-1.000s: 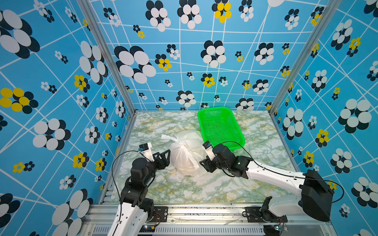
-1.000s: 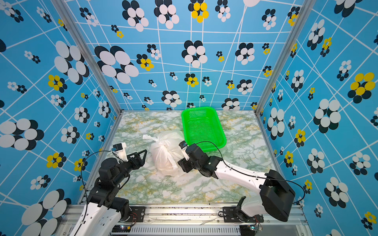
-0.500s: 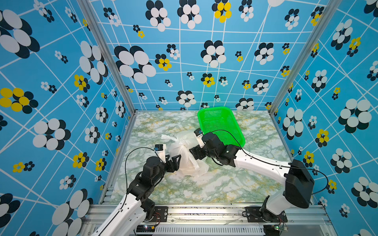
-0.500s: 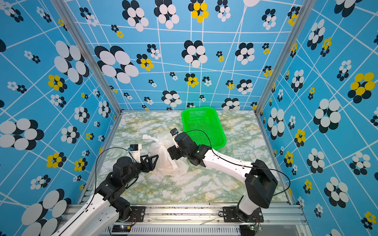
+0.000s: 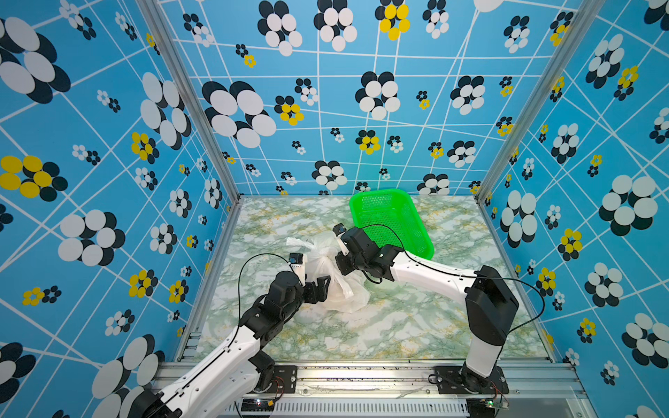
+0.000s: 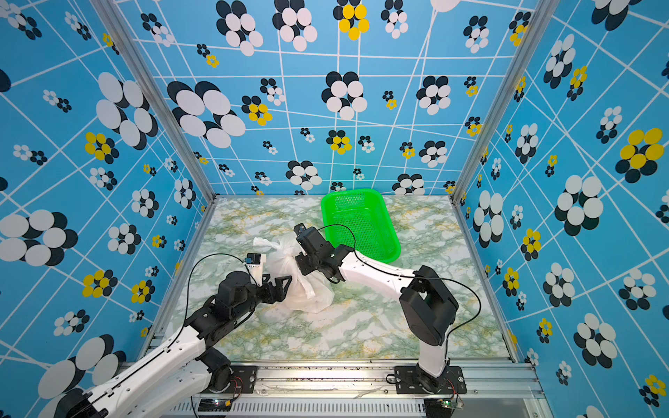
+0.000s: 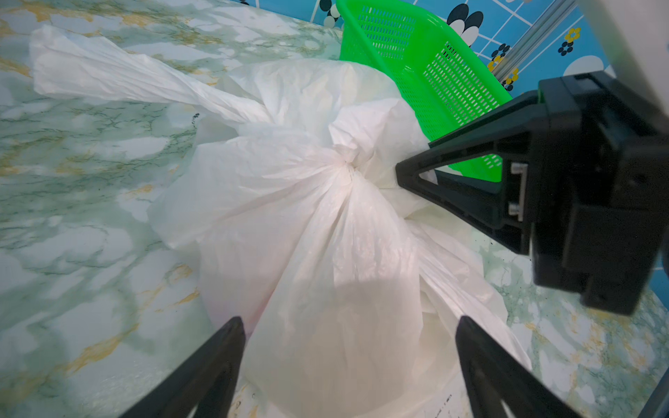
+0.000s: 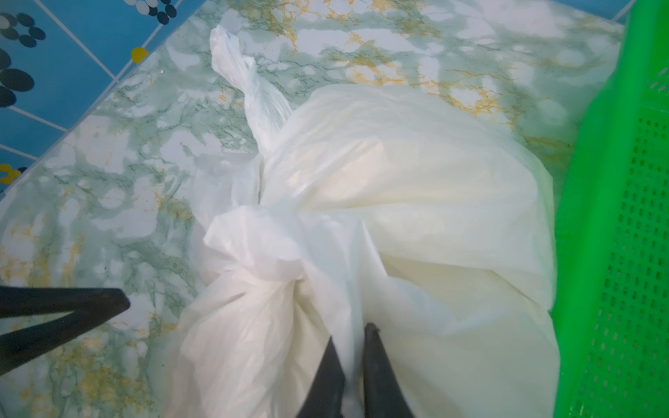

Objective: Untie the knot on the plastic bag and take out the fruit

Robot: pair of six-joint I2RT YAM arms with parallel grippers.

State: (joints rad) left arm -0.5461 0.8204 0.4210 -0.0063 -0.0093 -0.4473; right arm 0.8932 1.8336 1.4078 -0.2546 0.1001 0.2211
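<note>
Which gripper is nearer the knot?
Right. The right gripper is shut on the bag just beside the knot; the left gripper, open, straddles the bag's body farther off.

A tabletop [image 5: 362,336] with a pale green, white and gold marble pattern. A knotted, translucent white plastic bag [image 5: 327,269] lies near its middle, and a bright green mesh basket [image 5: 392,220] stands just beside it, toward the back wall
</note>
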